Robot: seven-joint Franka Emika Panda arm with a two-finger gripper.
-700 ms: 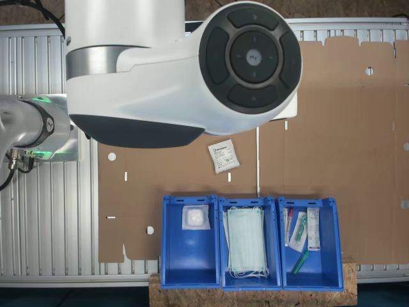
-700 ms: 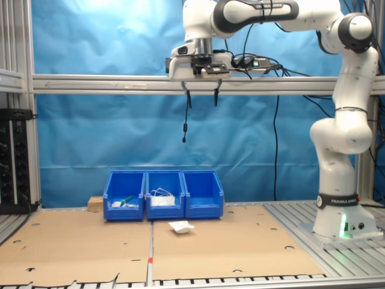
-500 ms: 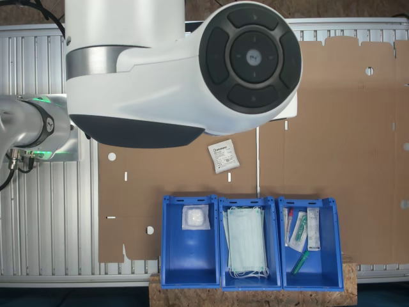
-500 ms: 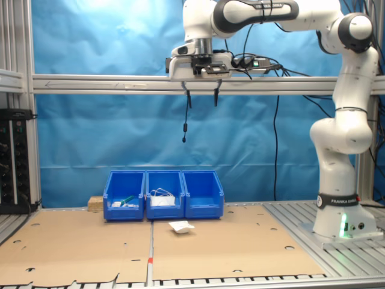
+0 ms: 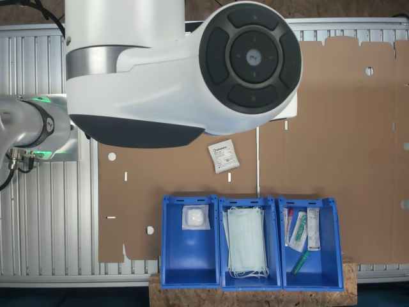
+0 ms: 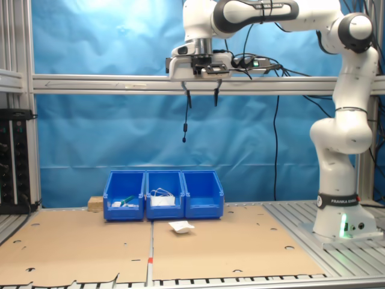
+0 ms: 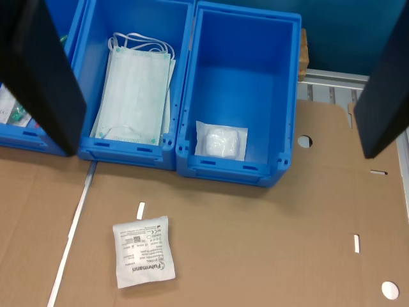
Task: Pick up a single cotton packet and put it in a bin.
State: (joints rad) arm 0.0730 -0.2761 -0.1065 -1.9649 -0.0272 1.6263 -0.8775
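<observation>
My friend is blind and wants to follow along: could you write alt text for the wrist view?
A printed white cotton packet lies on brown cardboard in front of a row of blue bins. One bin holds a plain white pad packet, and the neighbouring bin holds pale green face masks. The claw's dark fingers frame the scene, spread wide apart.

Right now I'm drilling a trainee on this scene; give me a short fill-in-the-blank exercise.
1. The cotton packet lies on the ___.
2. The gripper hangs high with its jaws ___.
3. The bin holds one puffy white ___.
4. The middle blue bin holds face ___.

Missing words: cardboard; open; packet; masks
</observation>
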